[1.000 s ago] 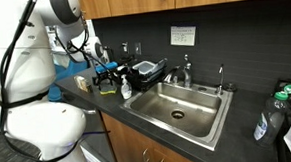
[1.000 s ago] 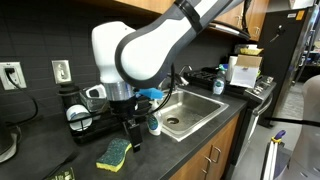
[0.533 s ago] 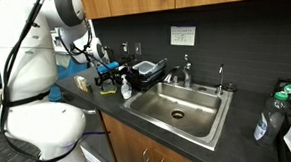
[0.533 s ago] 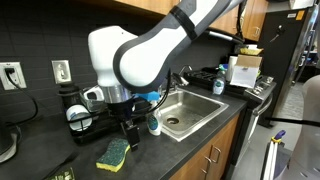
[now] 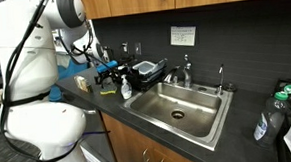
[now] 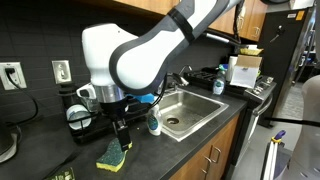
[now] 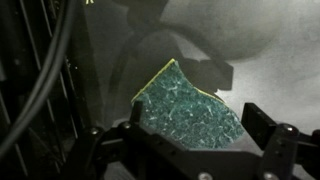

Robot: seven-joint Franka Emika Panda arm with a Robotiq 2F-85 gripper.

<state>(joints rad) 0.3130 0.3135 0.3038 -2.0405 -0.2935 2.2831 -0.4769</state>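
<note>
Approach stage, I judge: the tool (image 6: 121, 140) hangs released, fingers spread, just above the green sponge (image 7: 186, 105) lying on the counter (image 6: 55, 150) beneath it; gripping calls for a straight descent to straddle it.

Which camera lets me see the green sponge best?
The wrist view: the green sponge fills the middle, close up, yellow edge clear. In an exterior view the sponge is a small patch on the counter under the claw; in an exterior view from farther away, barely a speck.
</note>
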